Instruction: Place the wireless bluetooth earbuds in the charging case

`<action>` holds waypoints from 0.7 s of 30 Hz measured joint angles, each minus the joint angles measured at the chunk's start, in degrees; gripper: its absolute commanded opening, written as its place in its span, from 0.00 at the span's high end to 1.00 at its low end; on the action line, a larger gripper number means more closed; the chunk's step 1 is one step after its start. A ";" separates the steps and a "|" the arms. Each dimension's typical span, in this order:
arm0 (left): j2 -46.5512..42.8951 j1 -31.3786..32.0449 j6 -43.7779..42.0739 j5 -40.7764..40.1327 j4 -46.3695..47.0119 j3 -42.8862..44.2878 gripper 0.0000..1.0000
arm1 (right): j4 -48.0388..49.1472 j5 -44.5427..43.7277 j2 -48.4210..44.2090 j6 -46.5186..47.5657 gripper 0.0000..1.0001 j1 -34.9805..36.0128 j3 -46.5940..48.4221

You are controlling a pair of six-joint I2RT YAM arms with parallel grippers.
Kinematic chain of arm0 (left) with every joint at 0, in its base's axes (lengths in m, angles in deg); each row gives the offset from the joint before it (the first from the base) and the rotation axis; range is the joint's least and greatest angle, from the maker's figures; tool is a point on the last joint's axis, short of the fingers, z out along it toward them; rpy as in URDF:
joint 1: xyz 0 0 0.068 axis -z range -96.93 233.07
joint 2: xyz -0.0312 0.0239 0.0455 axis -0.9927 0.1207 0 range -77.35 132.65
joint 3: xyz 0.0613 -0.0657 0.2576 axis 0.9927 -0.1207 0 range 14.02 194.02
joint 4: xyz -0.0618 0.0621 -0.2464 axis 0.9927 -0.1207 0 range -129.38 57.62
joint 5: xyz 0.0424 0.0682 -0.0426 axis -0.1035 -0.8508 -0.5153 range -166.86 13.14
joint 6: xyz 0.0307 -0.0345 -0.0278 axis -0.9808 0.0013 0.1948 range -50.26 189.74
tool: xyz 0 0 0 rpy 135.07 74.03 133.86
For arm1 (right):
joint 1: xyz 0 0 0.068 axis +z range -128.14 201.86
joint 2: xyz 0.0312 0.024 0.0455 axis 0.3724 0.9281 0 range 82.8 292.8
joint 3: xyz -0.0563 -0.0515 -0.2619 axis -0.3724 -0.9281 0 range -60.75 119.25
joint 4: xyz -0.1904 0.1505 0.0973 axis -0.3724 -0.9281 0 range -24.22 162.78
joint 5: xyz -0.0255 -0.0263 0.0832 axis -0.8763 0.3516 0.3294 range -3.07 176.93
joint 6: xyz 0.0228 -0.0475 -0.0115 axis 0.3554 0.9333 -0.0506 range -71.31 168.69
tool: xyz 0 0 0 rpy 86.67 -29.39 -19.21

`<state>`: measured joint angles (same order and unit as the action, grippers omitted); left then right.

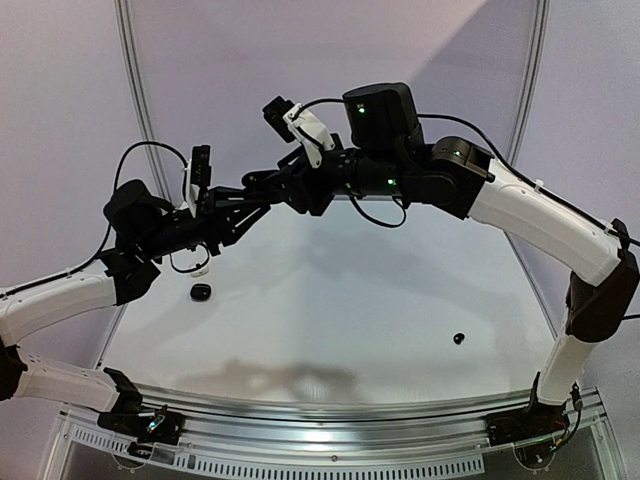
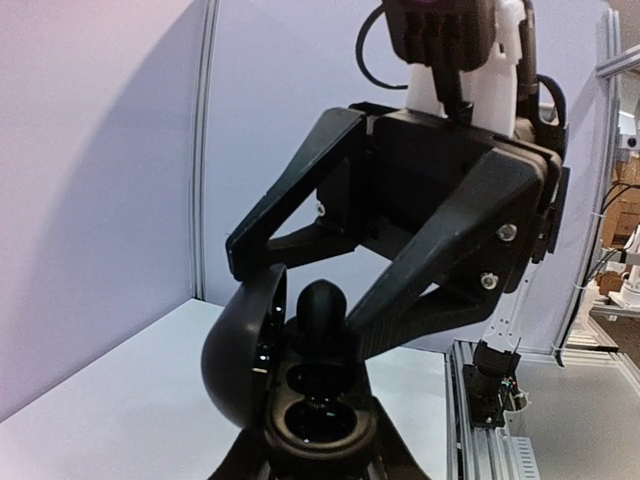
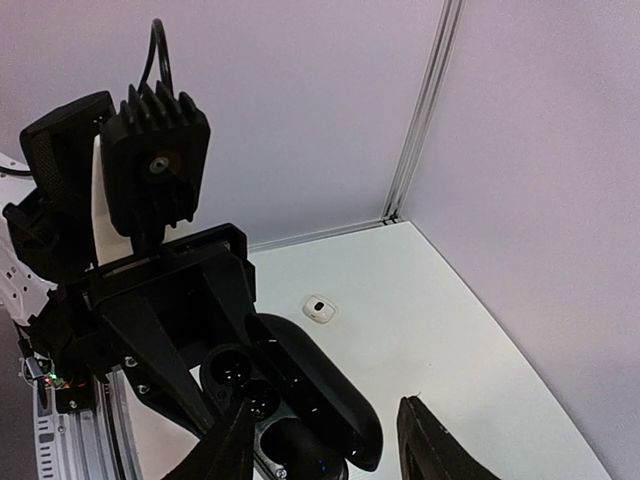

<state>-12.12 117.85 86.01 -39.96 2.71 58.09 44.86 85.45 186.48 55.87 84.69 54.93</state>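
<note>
My left gripper (image 2: 315,462) is shut on an open black charging case (image 2: 310,420), held in the air with its lid (image 2: 240,360) swung to the left. The near well is empty. One black earbud (image 2: 322,302) stands in the far well, its round head sticking up against a finger (image 2: 420,285) of my right gripper. My right gripper (image 3: 325,445) is open, its jaws wide on either side of the case (image 3: 320,395). In the top view both grippers meet above the table's far left, left (image 1: 255,208) and right (image 1: 262,186). Another black earbud (image 1: 459,338) lies on the table at the right.
A small whitish piece (image 3: 318,308) lies on the white table (image 1: 330,300) at the far left, also in the top view (image 1: 200,270). A black oval piece (image 1: 200,291) lies just in front of it. Walls stand close behind and to the sides.
</note>
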 measured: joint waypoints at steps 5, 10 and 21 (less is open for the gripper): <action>-0.09 0.00 0.33 0.39 0.28 0.00 1.00 | 0.48 1.49 0.00 -0.61 0.44 -0.33 0.00; -0.09 0.00 0.76 1.22 0.42 0.00 1.00 | 0.66 2.71 0.00 -0.90 0.37 -0.66 0.00; -0.11 0.00 1.11 1.73 1.70 0.00 1.00 | 1.57 5.29 0.00 -1.38 0.31 -1.18 0.00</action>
<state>-12.23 117.85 87.12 -38.23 4.42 58.09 46.43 90.74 186.48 54.49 83.51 54.93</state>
